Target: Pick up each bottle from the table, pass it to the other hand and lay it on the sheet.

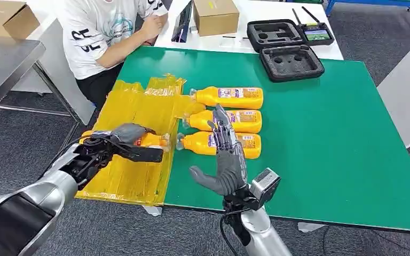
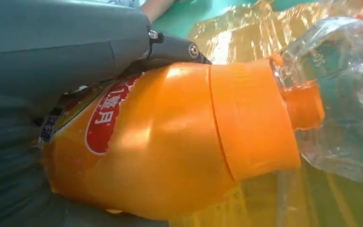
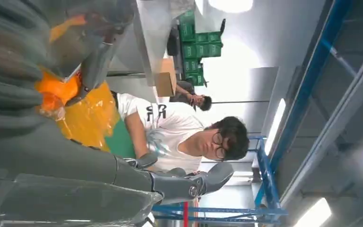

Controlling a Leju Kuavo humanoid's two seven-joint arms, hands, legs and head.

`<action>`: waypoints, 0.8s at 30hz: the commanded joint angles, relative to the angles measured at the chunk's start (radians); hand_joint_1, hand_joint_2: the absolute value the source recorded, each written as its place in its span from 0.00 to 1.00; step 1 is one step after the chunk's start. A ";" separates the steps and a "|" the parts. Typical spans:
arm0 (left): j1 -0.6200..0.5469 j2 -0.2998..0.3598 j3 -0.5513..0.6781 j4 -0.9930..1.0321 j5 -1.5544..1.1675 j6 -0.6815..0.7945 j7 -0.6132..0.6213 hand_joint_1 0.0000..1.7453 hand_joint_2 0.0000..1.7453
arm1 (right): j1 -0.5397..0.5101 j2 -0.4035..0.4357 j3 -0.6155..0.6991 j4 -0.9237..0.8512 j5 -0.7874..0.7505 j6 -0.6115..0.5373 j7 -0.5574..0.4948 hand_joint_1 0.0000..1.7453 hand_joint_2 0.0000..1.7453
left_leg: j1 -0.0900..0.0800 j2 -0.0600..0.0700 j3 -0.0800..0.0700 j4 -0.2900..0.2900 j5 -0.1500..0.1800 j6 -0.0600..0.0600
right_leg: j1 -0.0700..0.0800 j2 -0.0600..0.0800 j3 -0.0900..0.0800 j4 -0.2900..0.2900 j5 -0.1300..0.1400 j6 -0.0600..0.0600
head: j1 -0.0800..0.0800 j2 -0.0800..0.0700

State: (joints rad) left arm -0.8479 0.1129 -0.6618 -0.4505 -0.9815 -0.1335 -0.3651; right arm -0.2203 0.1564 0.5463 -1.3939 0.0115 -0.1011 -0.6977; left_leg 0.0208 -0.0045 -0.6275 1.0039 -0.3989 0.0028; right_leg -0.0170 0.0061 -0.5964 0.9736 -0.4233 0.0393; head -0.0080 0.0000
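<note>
Orange bottle (image 1: pixel 152 140) in the left robot hand (image 1: pixel 118 140) over the yellow sheet (image 1: pixel 133 136); right robot hand (image 1: pixel 226 160) empty, fingers spread.

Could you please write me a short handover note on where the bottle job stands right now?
Left hand: grips an orange plastic juice bottle over the crinkled yellow plastic sheet, neck toward the table's middle; not yet released.
Right hand: holds nothing, fingers spread, raised above the green table in front of the row.
Three more orange bottles lie side by side on the green top just past the sheet's edge: far, middle, near.
Done: the pass to the left hand, judging by the grip.
Left: lay this bottle down, then the other three.
A person in a white shirt sits at the far corner.
</note>
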 commanded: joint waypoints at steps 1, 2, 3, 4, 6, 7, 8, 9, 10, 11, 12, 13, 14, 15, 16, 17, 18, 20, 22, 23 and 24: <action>-0.037 -0.027 -0.054 0.101 -0.001 -0.011 0.022 1.00 1.00 | -0.055 -0.018 0.017 0.092 -0.006 -0.003 0.000 0.00 1.00 | 0.000 0.001 0.004 0.000 -0.002 0.001 | 0.001 0.000 0.005 -0.001 -0.001 -0.001 | 0.000 0.000; -0.037 -0.030 -0.057 0.104 0.000 -0.013 0.026 1.00 1.00 | -0.054 -0.017 0.015 0.090 -0.006 -0.003 0.000 0.00 1.00 | 0.000 0.001 0.003 0.000 -0.001 0.001 | 0.001 0.000 0.003 -0.001 -0.001 -0.001 | 0.000 0.000; -0.037 -0.035 -0.063 0.110 0.004 -0.018 0.027 1.00 1.00 | -0.051 -0.014 0.011 0.083 -0.005 -0.002 0.000 0.00 1.00 | 0.000 0.000 0.001 0.000 -0.001 0.001 | 0.000 0.000 0.002 -0.001 0.000 -0.001 | 0.000 0.000; -0.036 -0.037 -0.064 0.111 0.007 -0.016 0.028 1.00 1.00 | -0.050 -0.015 0.012 0.079 -0.003 -0.002 0.000 0.00 1.00 | 0.000 0.000 0.004 0.000 -0.002 0.001 | 0.001 -0.001 0.004 -0.001 -0.001 -0.001 | 0.000 0.000; -0.038 -0.042 -0.068 0.113 0.008 -0.014 0.030 1.00 1.00 | -0.042 -0.021 0.013 0.074 0.004 -0.002 0.000 0.00 1.00 | 0.000 0.000 0.004 0.000 -0.002 0.001 | 0.001 -0.001 0.005 -0.001 -0.002 -0.002 | 0.000 0.000; -0.038 -0.042 -0.072 0.114 0.007 -0.013 0.033 1.00 1.00 | -0.038 -0.024 0.012 0.074 0.006 -0.002 0.000 0.00 1.00 | 0.000 0.000 0.003 0.000 -0.001 0.001 | 0.001 -0.001 0.003 -0.001 -0.001 -0.001 | 0.000 0.000; -0.034 -0.040 -0.068 0.112 0.012 -0.010 0.033 1.00 1.00 | -0.034 -0.026 0.012 0.078 0.006 -0.001 0.000 0.00 1.00 | 0.000 0.000 0.001 0.000 -0.001 0.001 | 0.000 -0.001 0.002 -0.001 -0.001 -0.001 | 0.000 0.000; -0.028 -0.035 -0.069 0.111 0.013 -0.005 0.035 1.00 1.00 | -0.031 -0.029 0.013 0.079 0.009 0.003 0.000 0.00 1.00 | 0.000 0.000 0.003 0.000 -0.001 0.001 | 0.001 -0.001 0.004 -0.001 -0.001 -0.002 | 0.000 0.000; -0.021 -0.031 -0.068 0.109 0.015 0.000 0.036 1.00 1.00 | -0.029 -0.028 0.011 0.078 0.008 0.007 0.000 0.00 1.00 | 0.000 0.000 0.003 -0.001 -0.001 0.001 | 0.001 -0.001 0.004 -0.001 -0.001 -0.001 | 0.000 0.000; -0.011 -0.027 -0.070 0.108 0.015 0.009 0.036 0.93 1.00 | -0.031 -0.026 0.010 0.080 0.009 0.012 0.000 0.00 1.00 | 0.000 0.001 0.005 0.000 -0.002 0.001 | 0.001 -0.001 0.006 -0.001 -0.002 -0.002 | 0.000 0.000; -0.004 -0.028 -0.070 0.110 0.017 0.012 0.039 0.81 1.00 | -0.034 -0.022 0.009 0.082 0.009 0.012 0.000 0.00 1.00 | 0.000 0.001 0.004 -0.001 -0.002 0.001 | 0.001 0.000 0.004 -0.001 -0.001 -0.001 | 0.000 0.000; 0.003 -0.031 -0.066 0.111 0.022 0.014 0.044 0.79 1.00 | -0.039 -0.019 0.008 0.082 0.009 0.012 0.001 0.00 1.00 | 0.000 0.001 0.004 -0.001 -0.001 0.001 | 0.000 0.000 0.004 -0.001 -0.001 -0.001 | 0.000 0.000; 0.012 -0.034 -0.063 0.113 0.024 0.019 0.054 0.26 1.00 | -0.046 -0.015 0.008 0.084 0.009 0.014 0.004 0.00 1.00 | 0.000 0.002 0.009 -0.001 -0.004 0.002 | 0.001 0.000 0.009 -0.002 -0.003 -0.003 | 0.000 0.000; 0.015 -0.035 -0.065 0.113 0.023 0.021 0.055 0.06 1.00 | -0.048 -0.013 0.008 0.085 0.009 0.015 0.006 0.00 1.00 | 0.000 0.002 0.005 -0.001 -0.002 0.001 | 0.000 0.001 0.005 -0.001 -0.001 -0.001 | 0.000 0.000; 0.017 -0.036 -0.066 0.113 0.023 0.022 0.055 0.06 1.00 | -0.050 -0.013 0.008 0.085 0.009 0.015 0.007 0.00 1.00 | 0.000 0.002 0.006 -0.001 -0.003 0.001 | 0.001 0.001 0.006 -0.001 -0.002 -0.002 | 0.000 0.000; 0.017 -0.036 -0.066 0.113 0.023 0.022 0.055 0.06 1.00 | -0.050 -0.013 0.008 0.085 0.009 0.015 0.007 0.00 1.00 | 0.000 0.001 0.005 -0.001 -0.002 0.001 | 0.000 0.000 0.005 -0.001 -0.002 -0.002 | 0.000 0.000; 0.017 -0.036 -0.066 0.113 0.023 0.022 0.055 0.06 1.00 | -0.050 -0.013 0.008 0.085 0.009 0.015 0.007 0.00 1.00 | 0.000 0.001 0.004 -0.001 -0.002 0.001 | 0.000 0.001 0.004 -0.001 -0.001 -0.001 | 0.000 0.000; 0.016 -0.036 -0.067 0.113 0.023 0.025 0.056 0.06 1.00 | -0.050 -0.011 0.006 0.086 0.009 0.015 0.007 0.00 1.00 | 0.000 0.001 0.004 -0.001 -0.002 0.001 | 0.000 0.000 0.005 -0.001 -0.001 -0.001 | 0.000 0.000; 0.014 -0.035 -0.067 0.113 0.022 0.025 0.056 0.01 1.00 | -0.049 -0.012 0.006 0.087 0.009 0.015 0.007 0.00 1.00 | 0.000 0.002 0.005 -0.001 -0.002 0.001 | 0.000 0.001 0.006 -0.001 -0.001 -0.002 | 0.000 0.000; 0.015 -0.038 -0.054 0.119 0.038 0.007 0.059 0.00 1.00 | -0.050 -0.010 0.006 0.089 0.010 0.018 0.010 0.00 1.00 | 0.000 0.001 0.005 -0.001 -0.002 0.001 | 0.000 0.001 0.005 -0.001 -0.001 -0.001 | 0.000 0.000; 0.018 -0.038 -0.048 0.118 0.046 0.002 0.057 0.00 1.00 | -0.051 -0.008 0.004 0.090 0.010 0.018 0.012 0.00 1.00 | 0.000 0.001 0.003 -0.001 -0.001 0.001 | 0.000 0.000 0.004 -0.001 -0.001 -0.001 | 0.000 0.000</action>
State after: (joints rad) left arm -0.8304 0.0908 -0.6924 -0.3986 -0.9590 -0.1026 -0.3136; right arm -0.2270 0.1579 0.5455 -1.3676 0.0217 -0.0874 -0.6943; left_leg 0.0208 -0.0047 -0.6275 1.0038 -0.3989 0.0029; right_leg -0.0170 0.0059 -0.5958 0.9735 -0.4232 0.0393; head -0.0076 0.0000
